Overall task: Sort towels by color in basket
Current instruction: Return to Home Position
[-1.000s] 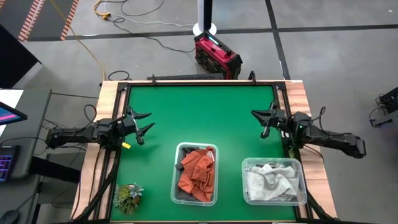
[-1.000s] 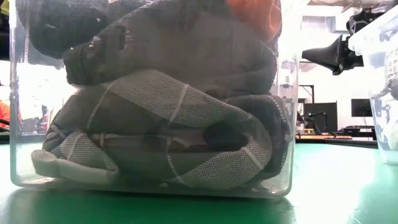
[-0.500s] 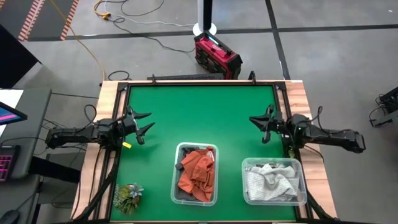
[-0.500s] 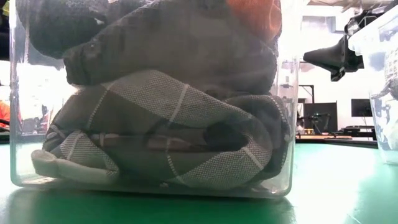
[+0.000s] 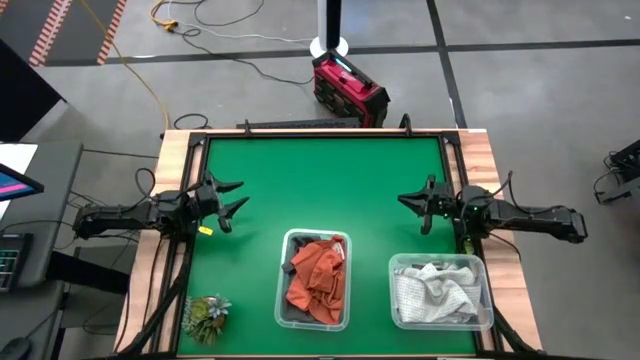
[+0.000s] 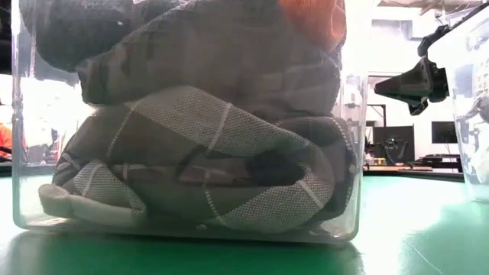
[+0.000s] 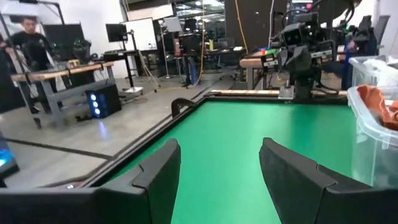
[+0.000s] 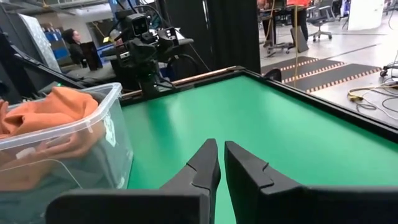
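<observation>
The towels lie in two clear bins near the table's front edge. The middle bin holds rust-orange towels on top of grey checked towels. The right bin holds white and light grey towels. My left gripper hovers open at the table's left side, pointing level toward the right, with nothing between its fingers. My right gripper hovers shut at the right side, pointing level toward the left, above the green mat and behind the right bin. It also shows in the low view.
A small green plant tuft sits on the green mat at the front left corner. The far half of the green mat lies between the two arms. A red box stands on the floor beyond the table.
My right gripper has swung a little toward the table's near edge and sunk slightly, rolling at the wrist, and has stayed shut. The towels and bins have not moved.
</observation>
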Motion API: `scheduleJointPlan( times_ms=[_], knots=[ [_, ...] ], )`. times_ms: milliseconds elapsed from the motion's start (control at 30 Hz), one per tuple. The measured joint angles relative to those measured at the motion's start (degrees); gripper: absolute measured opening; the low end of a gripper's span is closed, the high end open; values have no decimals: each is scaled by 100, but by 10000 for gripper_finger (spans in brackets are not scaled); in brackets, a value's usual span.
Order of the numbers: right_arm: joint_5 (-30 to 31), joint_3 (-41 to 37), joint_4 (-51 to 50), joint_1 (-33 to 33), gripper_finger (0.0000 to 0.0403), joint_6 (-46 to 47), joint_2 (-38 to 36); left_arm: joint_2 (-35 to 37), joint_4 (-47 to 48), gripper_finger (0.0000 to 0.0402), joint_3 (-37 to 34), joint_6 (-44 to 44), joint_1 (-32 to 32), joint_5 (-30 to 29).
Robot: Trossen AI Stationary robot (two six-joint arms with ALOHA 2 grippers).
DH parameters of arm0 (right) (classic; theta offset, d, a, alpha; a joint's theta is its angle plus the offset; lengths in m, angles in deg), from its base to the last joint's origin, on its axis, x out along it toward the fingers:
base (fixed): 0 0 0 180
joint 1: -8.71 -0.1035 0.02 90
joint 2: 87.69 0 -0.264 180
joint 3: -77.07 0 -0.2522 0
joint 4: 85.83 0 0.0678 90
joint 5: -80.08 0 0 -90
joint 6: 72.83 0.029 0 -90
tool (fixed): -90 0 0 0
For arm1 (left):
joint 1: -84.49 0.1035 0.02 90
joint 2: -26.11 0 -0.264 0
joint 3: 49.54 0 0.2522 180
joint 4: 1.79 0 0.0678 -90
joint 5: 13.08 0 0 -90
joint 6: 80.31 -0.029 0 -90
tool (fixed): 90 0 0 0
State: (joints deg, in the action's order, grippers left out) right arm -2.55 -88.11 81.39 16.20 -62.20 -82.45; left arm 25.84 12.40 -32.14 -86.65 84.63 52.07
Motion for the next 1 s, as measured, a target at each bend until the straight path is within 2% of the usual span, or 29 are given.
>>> scheduleJointPlan(
  times_ms=[167, 1000],
  knots=[
    [1, 0, -19, 0, 59, 0, -2, 0, -12, 208, -2, -215, 0, 3],
    [9, 0, -50, 0, 59, -6, 0, 0, -28, 208, -7, -138, 0, 0]
  ],
)
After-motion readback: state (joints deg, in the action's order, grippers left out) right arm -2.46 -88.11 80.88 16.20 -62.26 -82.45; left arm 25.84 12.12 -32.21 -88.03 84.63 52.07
